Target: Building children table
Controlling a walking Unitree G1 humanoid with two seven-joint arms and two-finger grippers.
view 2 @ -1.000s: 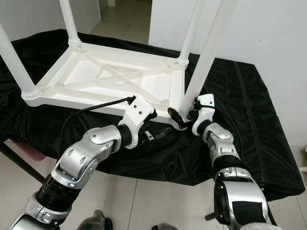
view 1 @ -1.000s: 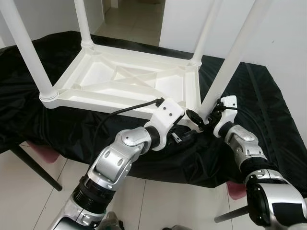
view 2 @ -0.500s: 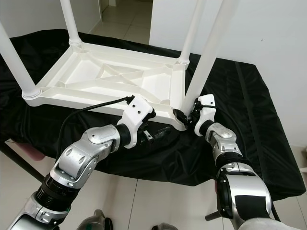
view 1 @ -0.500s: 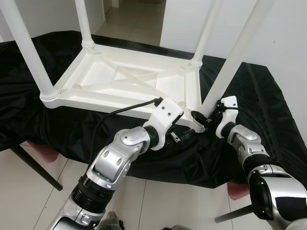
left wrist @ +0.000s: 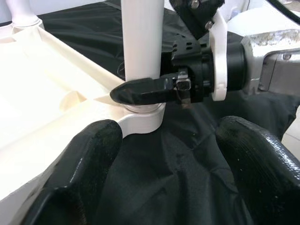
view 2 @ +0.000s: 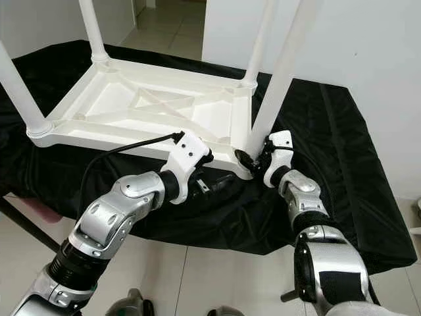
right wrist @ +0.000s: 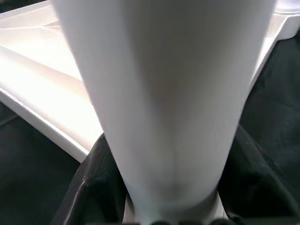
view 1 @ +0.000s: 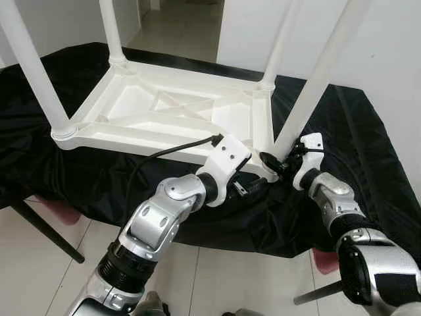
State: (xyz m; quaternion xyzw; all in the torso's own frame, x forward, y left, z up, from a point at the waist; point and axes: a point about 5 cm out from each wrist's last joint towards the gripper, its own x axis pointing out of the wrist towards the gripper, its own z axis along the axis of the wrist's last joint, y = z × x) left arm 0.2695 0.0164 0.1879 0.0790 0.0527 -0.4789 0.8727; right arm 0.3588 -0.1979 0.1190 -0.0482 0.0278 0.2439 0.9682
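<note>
On the black-draped desk (view 1: 368, 131) the upturned table (view 1: 177, 112) is lying while I'm pinching its near leg (view 1: 309, 92) at the base in the right gripper (view 2: 253, 157), left gripper (view 1: 253, 187) jaws spread just beside, risking tilting the leg and jamming it in its socket.

Surface: low table draped in black cloth (view 1: 79, 178) (creased, hanging over the near edge) | Under it: dark table leg (view 1: 39, 227) slanting to the pale tiled floor (view 1: 217, 270) | On the cloth: white plastic children's table (view 1: 177, 112), upside down, underside ribs up, four legs rising.
</note>
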